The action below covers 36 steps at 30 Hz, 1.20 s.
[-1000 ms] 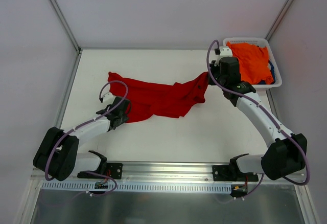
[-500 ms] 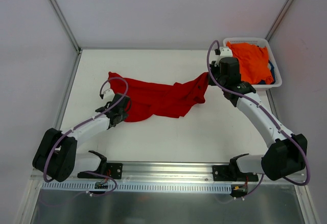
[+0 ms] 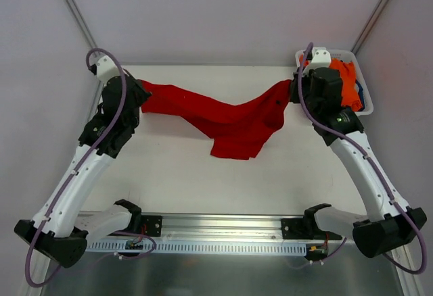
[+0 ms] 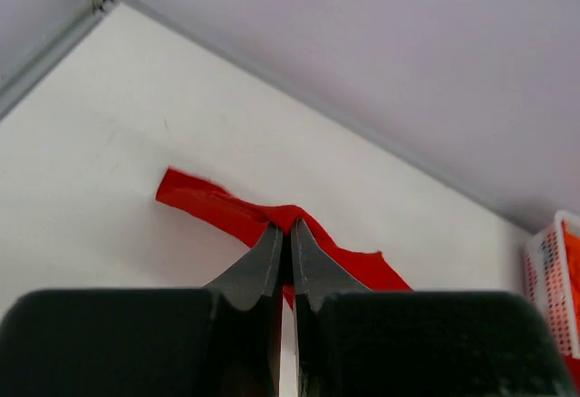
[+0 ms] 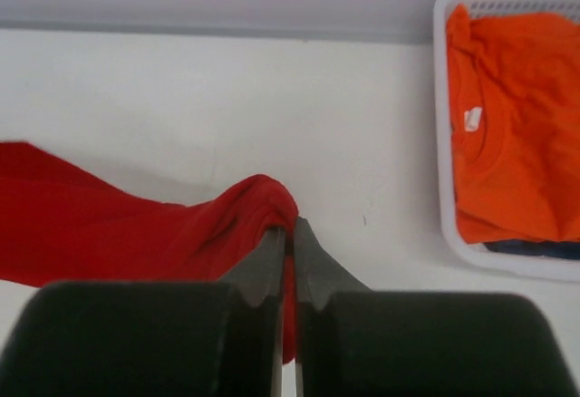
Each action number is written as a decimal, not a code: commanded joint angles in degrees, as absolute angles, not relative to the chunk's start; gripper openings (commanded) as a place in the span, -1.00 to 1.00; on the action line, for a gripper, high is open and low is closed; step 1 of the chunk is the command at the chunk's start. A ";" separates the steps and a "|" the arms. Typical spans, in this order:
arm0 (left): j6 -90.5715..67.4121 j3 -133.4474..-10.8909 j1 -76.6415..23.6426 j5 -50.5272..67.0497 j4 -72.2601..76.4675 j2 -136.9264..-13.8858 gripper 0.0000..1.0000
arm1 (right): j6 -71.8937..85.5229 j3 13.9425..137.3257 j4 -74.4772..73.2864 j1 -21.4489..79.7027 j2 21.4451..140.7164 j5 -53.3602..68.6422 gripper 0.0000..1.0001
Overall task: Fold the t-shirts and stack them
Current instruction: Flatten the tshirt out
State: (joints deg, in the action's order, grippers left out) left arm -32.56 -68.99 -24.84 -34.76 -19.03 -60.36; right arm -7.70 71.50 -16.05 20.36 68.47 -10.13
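The red t-shirt (image 3: 223,117) hangs stretched between both grippers above the white table, its middle sagging toward the table centre. My left gripper (image 3: 140,95) is shut on the shirt's left end; the left wrist view shows red cloth (image 4: 227,214) pinched at my left gripper (image 4: 285,230). My right gripper (image 3: 292,90) is shut on the shirt's right end, and the right wrist view shows red cloth (image 5: 136,229) bunched at my right gripper (image 5: 290,229). An orange t-shirt (image 3: 346,86) lies in the white basket (image 3: 365,109) at the back right, also in the right wrist view (image 5: 512,134). A dark blue shirt (image 5: 535,248) peeks out beneath it.
The basket (image 5: 441,125) stands just right of my right gripper, against the right wall. Grey enclosure walls and metal frame posts (image 3: 76,19) bound the table at the back and sides. The arm bases sit on a rail (image 3: 223,232) at the near edge.
Both arms have risen and moved back. My left gripper went from the shirt's front left part on the table to the far left, lifting the red shirt between both grippers.
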 commanded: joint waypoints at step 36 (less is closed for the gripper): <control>-24.60 -74.98 -25.49 -43.77 -21.36 -38.04 -1.00 | -3.43 74.72 -21.19 19.86 36.56 -10.64 -0.99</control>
